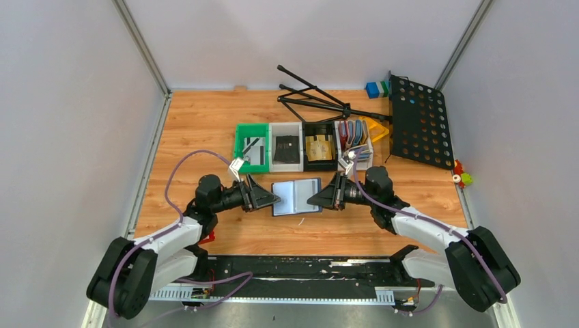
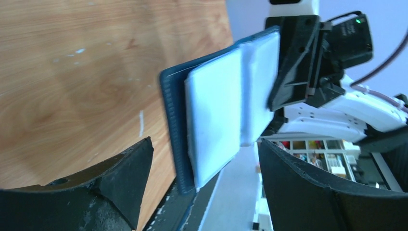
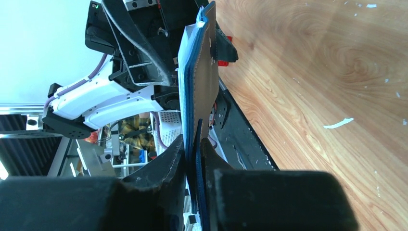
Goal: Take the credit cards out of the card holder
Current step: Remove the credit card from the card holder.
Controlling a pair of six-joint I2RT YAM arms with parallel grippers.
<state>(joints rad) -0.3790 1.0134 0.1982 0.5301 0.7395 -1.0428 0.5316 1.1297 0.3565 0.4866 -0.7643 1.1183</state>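
The navy card holder (image 1: 296,197) is open, its pale blue-grey pockets facing up, and it is held off the wooden table between the two arms. My right gripper (image 1: 315,199) is shut on its right edge; the right wrist view shows the holder (image 3: 197,72) edge-on in that gripper (image 3: 193,144). My left gripper (image 1: 272,199) is open at the holder's left edge, a finger on either side of it (image 2: 211,120), touching nothing (image 2: 206,144). I see no card sticking out of the pockets. Cards lie in the bins behind: silver-grey (image 1: 254,152), dark (image 1: 285,149), tan (image 1: 317,148).
A row of bins, green (image 1: 240,137), white and black, stands behind the holder, and a further bin holds upright red, blue and grey holders (image 1: 354,133). A folded black stand (image 1: 311,99) and a perforated black plate (image 1: 420,123) lie at the back right. A black strip (image 1: 300,268) runs along the near edge.
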